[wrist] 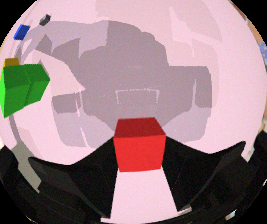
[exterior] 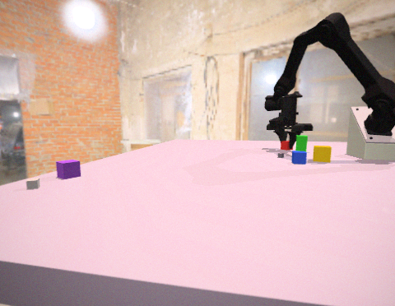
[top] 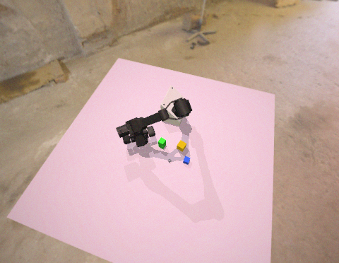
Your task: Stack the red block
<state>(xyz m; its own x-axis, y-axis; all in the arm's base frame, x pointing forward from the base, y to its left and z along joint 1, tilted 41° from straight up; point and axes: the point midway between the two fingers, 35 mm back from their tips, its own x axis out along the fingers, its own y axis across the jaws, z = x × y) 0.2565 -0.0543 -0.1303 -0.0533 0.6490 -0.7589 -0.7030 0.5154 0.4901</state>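
Note:
The red block (exterior: 285, 145) (wrist: 140, 144) sits on the pink table, between my gripper's fingers. My gripper (exterior: 286, 139) (wrist: 137, 137) (top: 137, 138) is down at the table and shut on the red block. In the top view the arm hides the red block. The green tower (top: 162, 143) (exterior: 301, 142) (wrist: 21, 88) stands upright just beside the gripper, apart from it.
A yellow block (top: 181, 145) (exterior: 322, 153) and a blue block (top: 186, 160) (exterior: 299, 157) (wrist: 21, 31) lie near the tower. A small grey block (exterior: 281, 155) (top: 169, 160) lies to the left of them. A purple block (exterior: 68, 169) and a grey block (exterior: 33, 183) lie far off. The arm's base (top: 169, 99) (exterior: 369, 141) stands behind.

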